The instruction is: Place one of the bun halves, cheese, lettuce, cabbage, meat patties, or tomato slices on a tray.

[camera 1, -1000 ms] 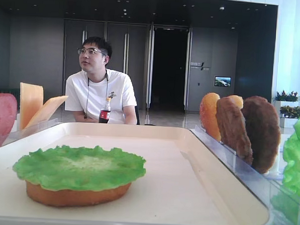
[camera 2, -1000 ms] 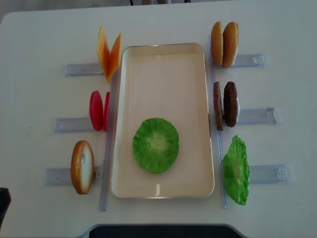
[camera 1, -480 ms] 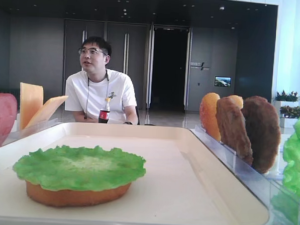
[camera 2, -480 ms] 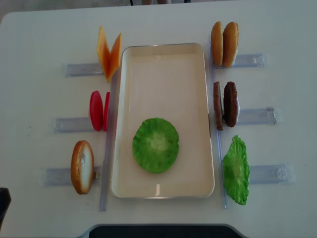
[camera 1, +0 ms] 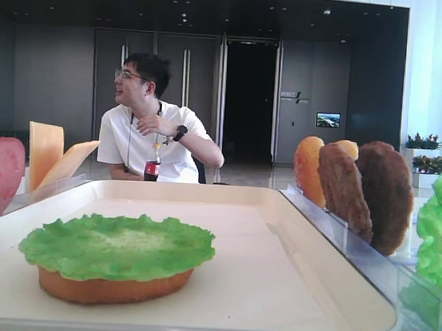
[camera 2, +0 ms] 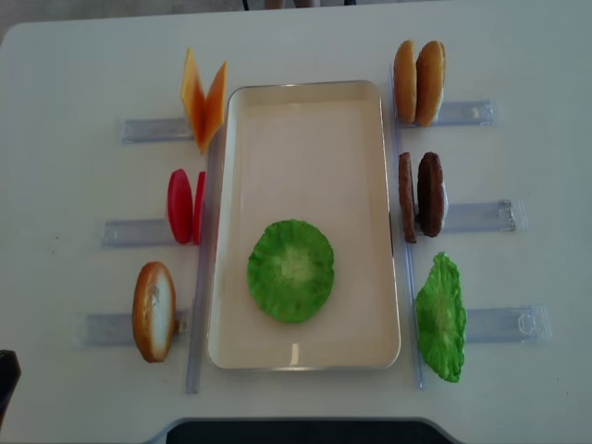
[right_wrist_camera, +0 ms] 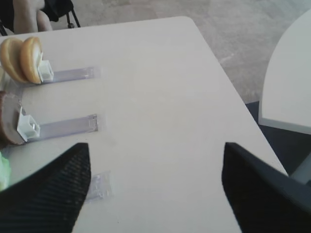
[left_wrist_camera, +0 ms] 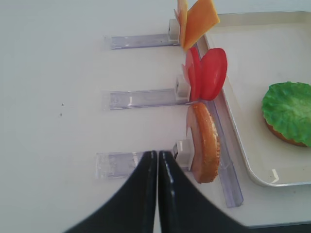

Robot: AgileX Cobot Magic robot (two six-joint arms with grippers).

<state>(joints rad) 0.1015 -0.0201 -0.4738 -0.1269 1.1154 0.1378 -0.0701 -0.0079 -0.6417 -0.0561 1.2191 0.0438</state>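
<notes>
The cream tray (camera 2: 305, 120) lies mid-table. On it sits a bun half (camera 1: 113, 287) with a lettuce (camera 2: 290, 270) leaf on top. Left of the tray, cheese (camera 2: 202, 100), tomato slices (camera 2: 180, 205) and one bun half (camera 2: 154, 311) stand in racks. On the right stand two bun halves (camera 2: 418, 81), meat patties (camera 2: 422, 194) and another lettuce (camera 2: 440, 316). My left gripper (left_wrist_camera: 157, 154) is shut and empty, just left of the bun half (left_wrist_camera: 205, 143). My right gripper (right_wrist_camera: 155, 145) is open over bare table, right of the racks.
Clear plastic racks (camera 2: 481, 216) stick out on both sides of the tray. A long clear rail (left_wrist_camera: 228, 170) runs along the tray's left rim. A man (camera 1: 153, 133) sits behind the table. The table's right edge (right_wrist_camera: 233, 92) is close to my right gripper.
The man in the background has turned his head and raised his arm. Nothing on the table has moved, but my right gripper has moved lower and sideways.
</notes>
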